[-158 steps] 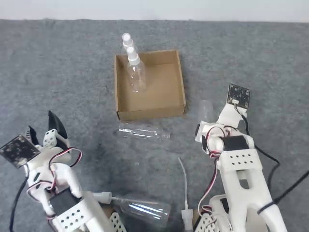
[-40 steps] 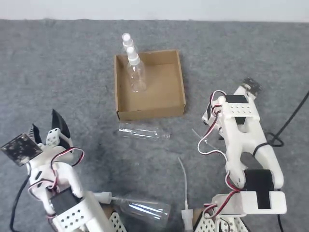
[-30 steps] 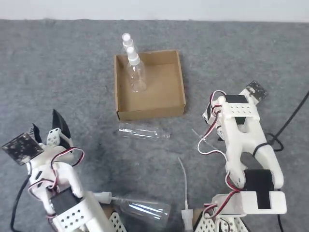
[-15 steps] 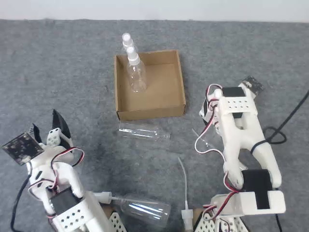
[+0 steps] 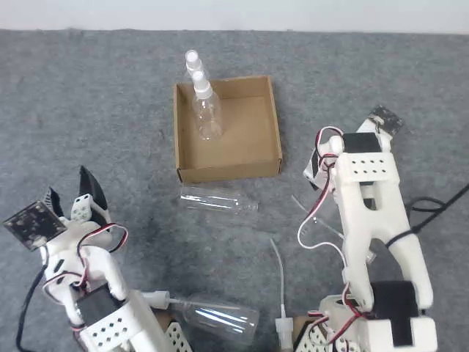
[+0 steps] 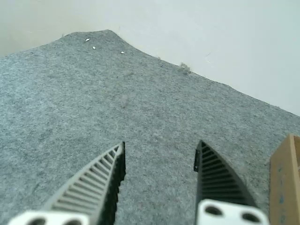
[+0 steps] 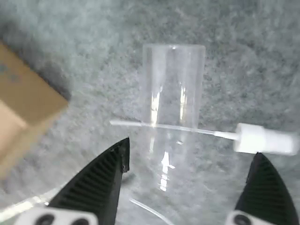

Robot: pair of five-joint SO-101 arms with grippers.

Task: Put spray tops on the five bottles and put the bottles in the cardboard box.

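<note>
The right gripper (image 7: 190, 150) hangs over a clear bottle (image 7: 173, 93) with its two black jaws spread wide, holding nothing. The bottle lies on its side on the grey mat (image 5: 110, 95), close to a corner of the cardboard box (image 7: 23, 105). A spray top (image 7: 265, 139) lies across the bottle, and its thin straw (image 7: 159, 125) rests on the bottle's round side. I think the arm means to pick up one of these two. To do it well, it should pinch the fat white head of the spray top and not the skinny straw, because the straw would bend or slip. If it goes for the bottle, it should squeeze softly in the middle, since the bottle is round and smooth and could roll away. The bottle is see-through and shiny, with no top on it. The left gripper (image 6: 160, 145) is far off over bare mat, jaws apart and holding nothing too.
</note>
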